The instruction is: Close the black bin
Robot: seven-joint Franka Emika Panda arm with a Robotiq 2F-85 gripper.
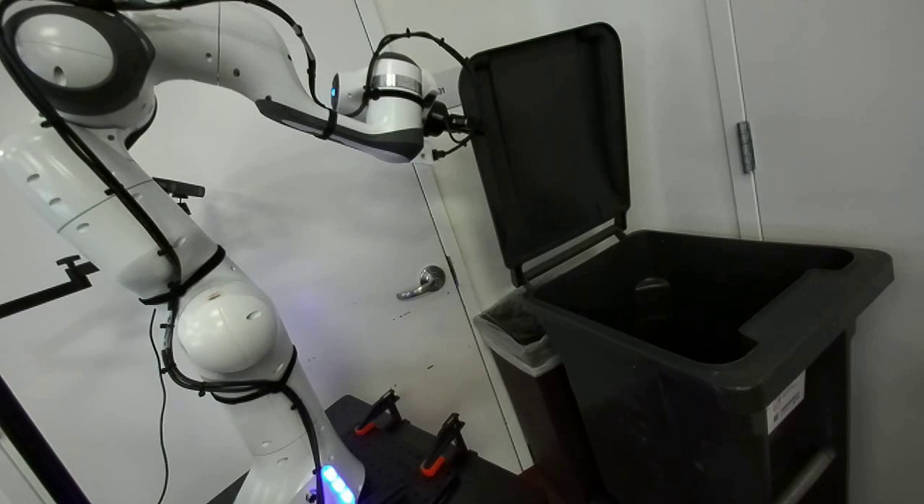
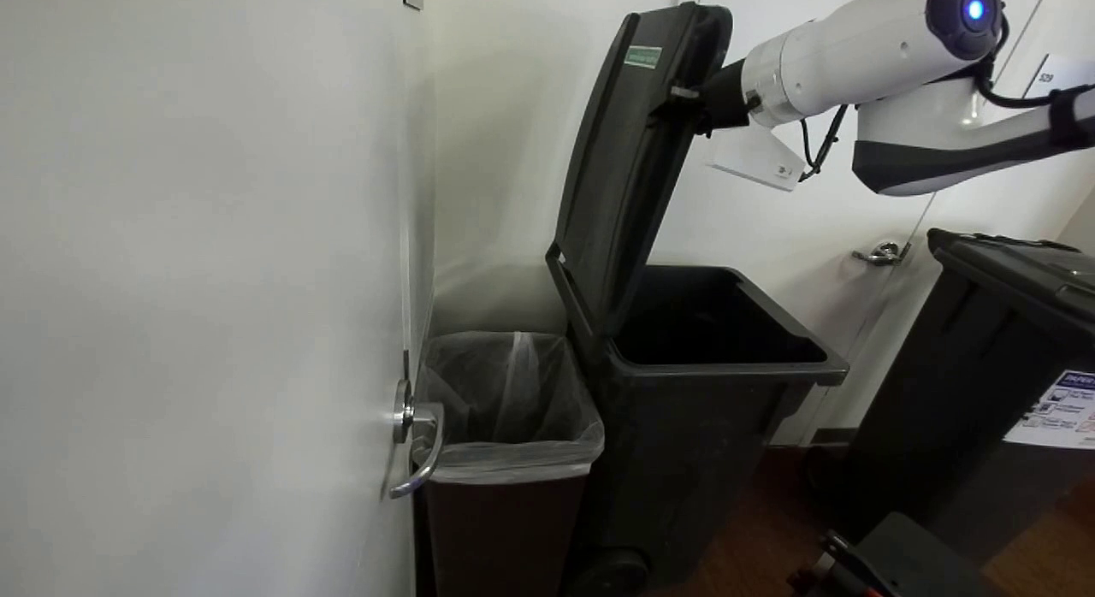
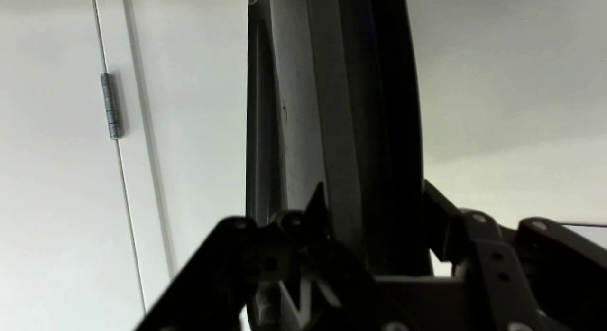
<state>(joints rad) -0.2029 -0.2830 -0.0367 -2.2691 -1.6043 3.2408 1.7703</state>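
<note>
The black bin (image 1: pixel 650 424) stands with its top uncovered in both exterior views (image 2: pixel 684 434). Its body has a white sticker (image 1: pixel 785 401). Its hinged lid (image 1: pixel 552 143) is raised steeply and, in an exterior view (image 2: pixel 612 161), leans toward the bin's mouth. A small green label (image 2: pixel 642 57) is on the lid's outer face. My gripper (image 1: pixel 468 124) is at the lid's side edge near the top, also in an exterior view (image 2: pixel 684 103). In the wrist view, my fingers (image 3: pixel 373 184) sit on both sides of the lid's rim (image 3: pixel 341 146) and appear shut on it. Finger contact is partly dark.
A brown bin with a clear liner (image 2: pixel 513 516) stands against the black bin's hinge side. Another dark bin with a white sign (image 2: pixel 967 340) stands at the right. Door handles (image 1: pixel 424 283) (image 2: pixel 423 452) stick out nearby. Clamps (image 1: pixel 442 446) sit on my base.
</note>
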